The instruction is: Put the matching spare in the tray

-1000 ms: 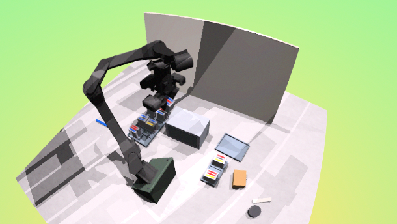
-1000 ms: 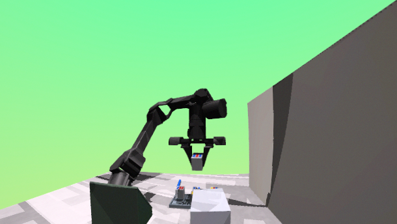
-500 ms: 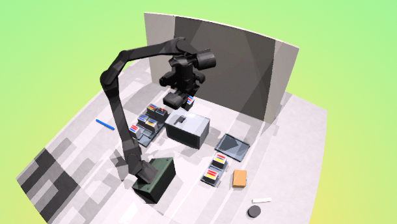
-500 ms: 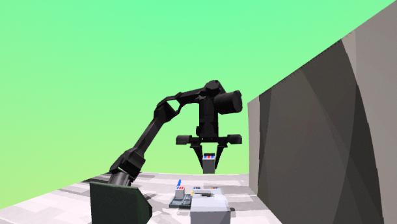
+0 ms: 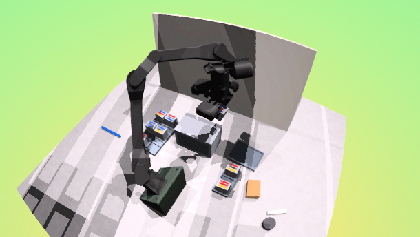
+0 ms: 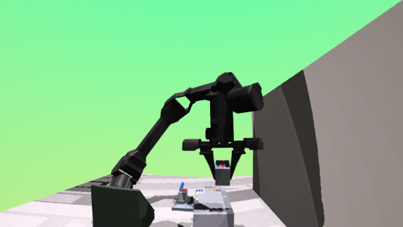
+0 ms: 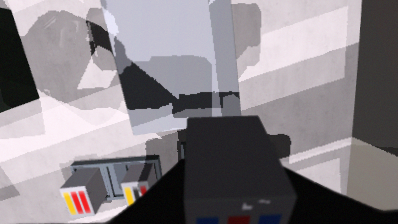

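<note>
My gripper (image 5: 221,113) (image 6: 222,177) is shut on a dark grey spare block (image 6: 222,179) (image 7: 230,155). The wrist view shows blue, red and blue stripes on its end face. It hangs in the air beyond the grey box, on the side of the tall panel. The flat tray (image 5: 255,158) lies to the right of the grey box and holds nothing visible; a shadow covers part of it. The spares' rack (image 5: 156,147) (image 6: 180,208), with several striped blocks, stands left of the box. I cannot tell which unit is the mounted one, and no code on its back is readable.
The grey box (image 5: 197,127) (image 6: 211,199) (image 7: 170,30) stands between rack and tray. The tall panel (image 5: 275,79) (image 6: 357,132) stands behind. A small rack (image 7: 112,163) with two striped blocks, an orange block (image 5: 253,189), a white bar (image 5: 277,211), a dark disc (image 5: 268,223) and a blue stick (image 5: 111,131) lie around.
</note>
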